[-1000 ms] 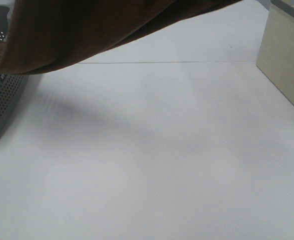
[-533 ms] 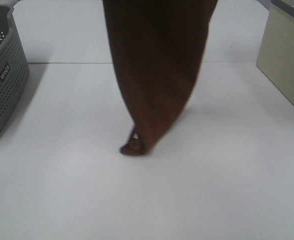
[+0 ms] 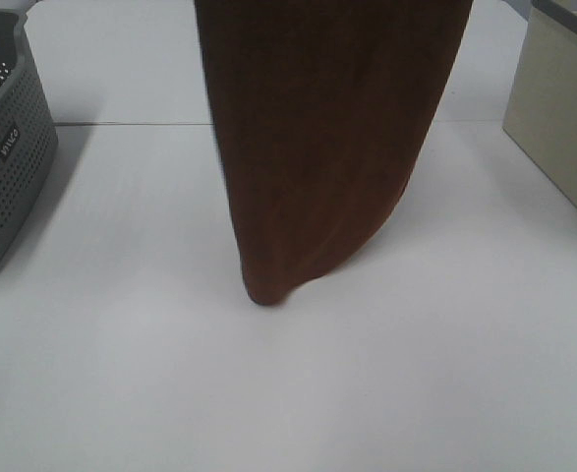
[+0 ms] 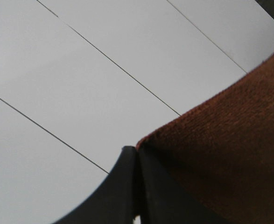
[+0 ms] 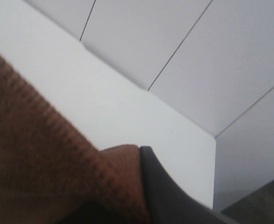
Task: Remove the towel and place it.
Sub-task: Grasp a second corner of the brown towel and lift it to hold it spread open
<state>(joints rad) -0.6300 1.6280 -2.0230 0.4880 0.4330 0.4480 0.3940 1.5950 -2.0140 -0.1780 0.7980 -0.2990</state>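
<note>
The dark reddish-brown towel (image 3: 322, 138) hangs in the middle of the exterior high view, from above the frame's top edge down to the white table, its lowest point touching or just above the surface. Neither gripper shows in that view. In the left wrist view my left gripper (image 4: 137, 156) is shut on the towel's edge (image 4: 225, 149). In the right wrist view my right gripper (image 5: 141, 156) is shut on another part of the towel (image 5: 38, 163). The white label is hidden.
A grey perforated basket (image 3: 3, 147) stands at the left edge of the table. A beige box (image 3: 563, 108) stands at the right edge. The white table (image 3: 288, 393) spreads around the hanging towel.
The towel swung from the upper left over the basket to the middle of the table and now hangs straight down. Its lower end has filled out and hides the white label.
</note>
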